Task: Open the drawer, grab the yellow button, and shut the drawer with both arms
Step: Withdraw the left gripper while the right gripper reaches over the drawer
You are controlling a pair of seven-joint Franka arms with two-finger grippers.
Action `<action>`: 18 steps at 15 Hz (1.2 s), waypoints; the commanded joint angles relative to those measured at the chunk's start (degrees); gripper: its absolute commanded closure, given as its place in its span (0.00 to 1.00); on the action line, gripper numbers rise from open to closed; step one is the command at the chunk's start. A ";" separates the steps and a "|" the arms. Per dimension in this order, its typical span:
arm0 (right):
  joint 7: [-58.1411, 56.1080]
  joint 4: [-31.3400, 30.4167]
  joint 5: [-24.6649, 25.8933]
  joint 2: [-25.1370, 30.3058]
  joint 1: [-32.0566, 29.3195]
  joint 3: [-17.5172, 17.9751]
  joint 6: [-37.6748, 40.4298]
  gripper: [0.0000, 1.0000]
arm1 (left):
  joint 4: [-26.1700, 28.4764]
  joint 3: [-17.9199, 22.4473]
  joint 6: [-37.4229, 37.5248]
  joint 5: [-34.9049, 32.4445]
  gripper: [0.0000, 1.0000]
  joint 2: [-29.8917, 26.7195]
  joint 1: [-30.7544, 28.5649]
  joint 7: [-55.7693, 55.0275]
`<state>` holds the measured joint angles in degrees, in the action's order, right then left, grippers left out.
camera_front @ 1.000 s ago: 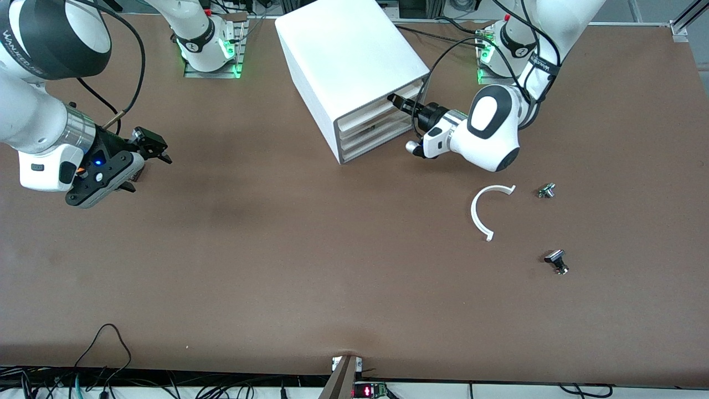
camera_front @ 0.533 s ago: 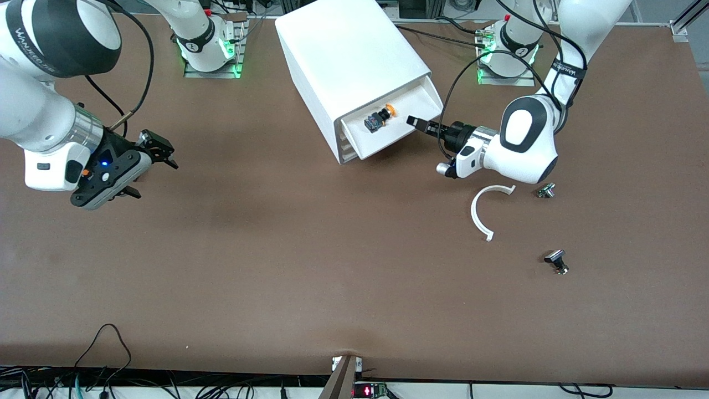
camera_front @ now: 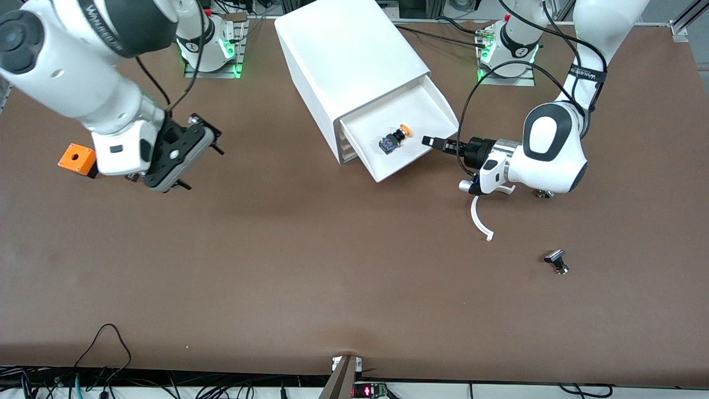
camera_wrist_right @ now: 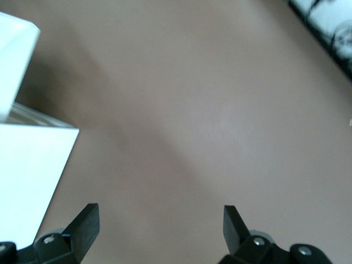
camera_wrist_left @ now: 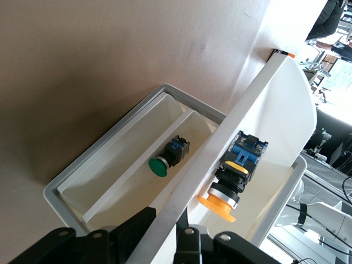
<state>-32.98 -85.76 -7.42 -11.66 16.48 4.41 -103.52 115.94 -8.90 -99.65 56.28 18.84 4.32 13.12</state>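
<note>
The white cabinet (camera_front: 349, 55) stands at the back of the table, with its top drawer (camera_front: 437, 105) pulled out. The button (camera_front: 394, 139) lies in that drawer on its side, orange cap on a black and blue body. My left gripper (camera_front: 435, 142) is shut on the drawer's front wall. In the left wrist view the fingers (camera_wrist_left: 135, 231) pinch that front wall (camera_wrist_left: 220, 159), with the button (camera_wrist_left: 234, 176) just inside. My right gripper (camera_front: 204, 166) hangs open over bare table toward the right arm's end. Its fingers (camera_wrist_right: 85, 220) hold nothing, and the cabinet's side (camera_wrist_right: 22, 176) shows beside them.
An orange box (camera_front: 77, 159) sits beside the right arm. A white curved strip (camera_front: 479, 219) and a small black-and-silver part (camera_front: 556, 261) lie toward the left arm's end. A green-capped button (camera_wrist_left: 159, 166) lies in a lower drawer.
The left gripper has pulled the top drawer out of the cabinet, baring the button. The right arm has swung toward the cabinet, uncovering the orange box.
</note>
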 commanded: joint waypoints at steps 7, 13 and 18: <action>-10.75 2.97 7.13 -2.57 13.56 -0.19 -5.73 0.00 | -3.87 2.66 -1.78 -12.29 0.00 -6.17 -2.20 -6.53; -13.07 5.07 14.54 -4.50 24.29 -0.19 -7.49 0.00 | -8.79 3.89 -0.20 -36.81 0.00 -13.21 -4.59 -7.41; -27.88 13.32 6.40 -12.48 28.08 1.04 -0.04 0.00 | -12.15 3.89 2.35 -53.07 0.00 -17.95 -4.15 -6.97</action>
<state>-53.66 -79.56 3.34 -18.17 44.02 5.24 -107.79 104.61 -5.03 -98.61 9.57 3.18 -0.53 6.70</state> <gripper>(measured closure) 0.000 0.000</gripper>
